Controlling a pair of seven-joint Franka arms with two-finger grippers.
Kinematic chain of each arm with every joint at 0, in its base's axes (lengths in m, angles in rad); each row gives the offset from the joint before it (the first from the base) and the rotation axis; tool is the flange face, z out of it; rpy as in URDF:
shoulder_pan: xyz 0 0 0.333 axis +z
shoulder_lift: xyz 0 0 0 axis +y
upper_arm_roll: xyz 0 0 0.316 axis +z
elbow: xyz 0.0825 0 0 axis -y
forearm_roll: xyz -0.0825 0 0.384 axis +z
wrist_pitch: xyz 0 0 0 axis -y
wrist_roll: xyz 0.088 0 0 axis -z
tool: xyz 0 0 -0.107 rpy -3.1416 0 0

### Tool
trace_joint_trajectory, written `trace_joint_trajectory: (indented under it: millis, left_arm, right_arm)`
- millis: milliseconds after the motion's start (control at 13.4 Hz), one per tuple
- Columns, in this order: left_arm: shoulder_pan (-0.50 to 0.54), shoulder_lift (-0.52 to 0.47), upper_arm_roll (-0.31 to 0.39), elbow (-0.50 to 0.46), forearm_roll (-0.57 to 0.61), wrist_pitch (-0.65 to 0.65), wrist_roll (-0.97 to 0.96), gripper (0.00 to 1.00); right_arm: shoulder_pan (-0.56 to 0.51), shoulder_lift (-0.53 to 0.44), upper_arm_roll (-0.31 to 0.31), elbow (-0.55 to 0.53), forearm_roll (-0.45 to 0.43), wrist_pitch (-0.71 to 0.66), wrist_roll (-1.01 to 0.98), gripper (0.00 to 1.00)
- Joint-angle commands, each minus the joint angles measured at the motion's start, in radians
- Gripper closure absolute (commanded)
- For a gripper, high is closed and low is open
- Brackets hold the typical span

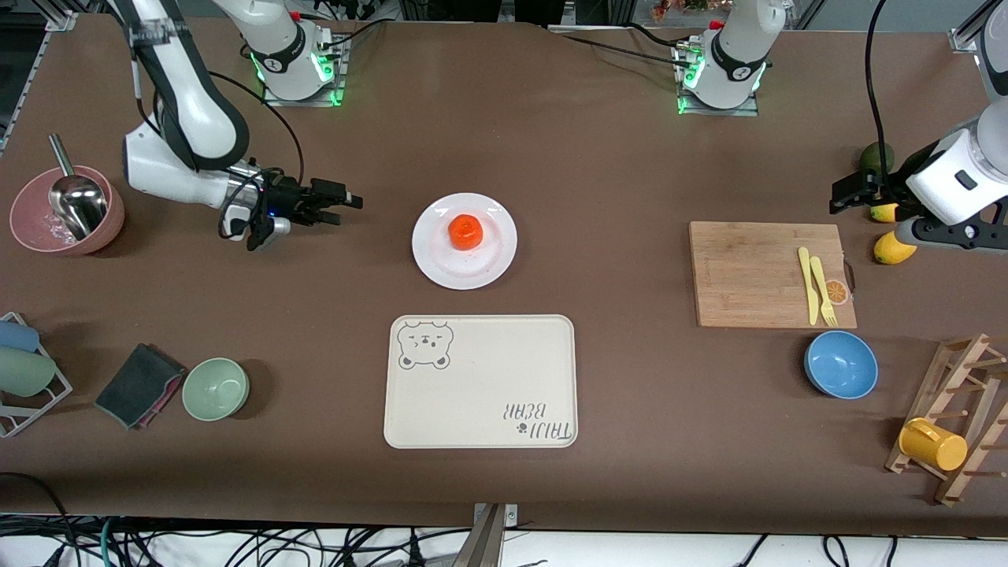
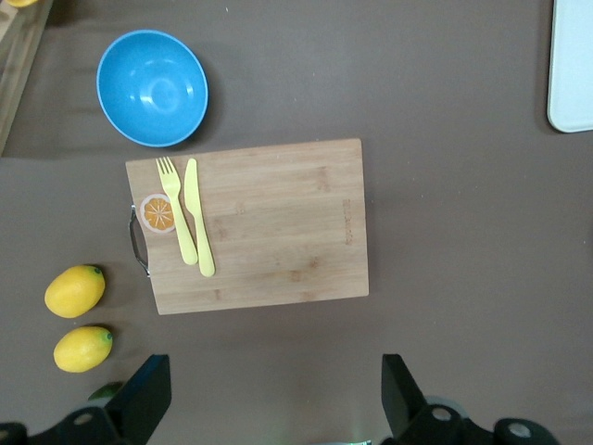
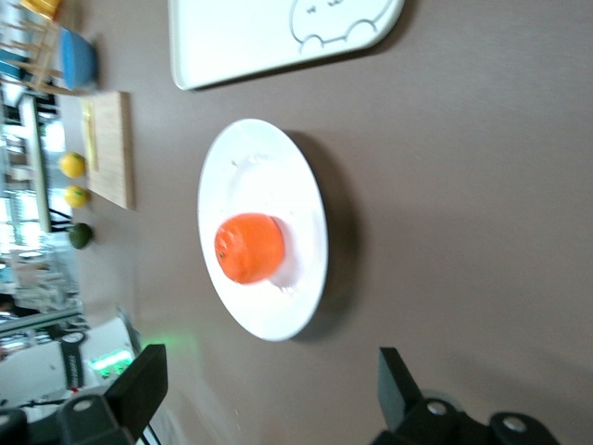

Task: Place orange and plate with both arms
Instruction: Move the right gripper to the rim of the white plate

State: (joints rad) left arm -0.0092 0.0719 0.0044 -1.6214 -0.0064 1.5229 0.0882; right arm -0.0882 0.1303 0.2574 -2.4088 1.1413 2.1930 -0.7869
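Observation:
The orange [image 1: 465, 231] sits in the middle of the white plate [image 1: 441, 260], which lies on the table between the two arms, farther from the front camera than the beige tray. My right gripper [image 1: 350, 206] is open and empty, apart from the plate, toward the right arm's end of the table. The right wrist view shows the orange [image 3: 248, 247] on the plate [image 3: 278, 167] ahead of the open right gripper [image 3: 269, 389]. My left gripper [image 1: 836, 198] is open and empty over the table by the lemons. In its wrist view the left gripper [image 2: 275, 394] holds nothing.
The beige bear tray [image 1: 480, 382] lies nearer the front camera than the plate. A cutting board [image 1: 768, 274] with a yellow knife and fork, a blue bowl [image 1: 840, 364], lemons [image 1: 894, 249] and a wooden rack [image 1: 957, 417] are at the left arm's end. A pink bowl [image 1: 67, 211], a green bowl [image 1: 215, 388] and a cloth [image 1: 140, 384] are at the right arm's end.

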Motion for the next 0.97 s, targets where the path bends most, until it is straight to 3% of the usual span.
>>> trace_joint_trajectory:
  millis: [0,299,522,896]
  left_arm:
    - [-0.005,0.020,-0.006,0.029,0.022,-0.030,0.031,0.00]
    - [-0.008,0.025,-0.026,0.034,0.029,-0.029,0.025,0.00]
    - [-0.008,0.028,-0.026,0.034,0.029,-0.029,0.027,0.00]
    - [-0.002,0.032,-0.024,0.034,0.029,-0.029,0.028,0.00]
  right_arm:
    - [-0.007,0.072,0.049,0.005,0.121,0.068,-0.113,0.00]
    - [-0.004,0.167,0.131,0.011,0.317,0.197,-0.227,0.00]
    - [0.034,0.195,0.132,0.013,0.403,0.232,-0.264,0.02]
    - [0.094,0.245,0.137,0.040,0.497,0.301,-0.296,0.23]
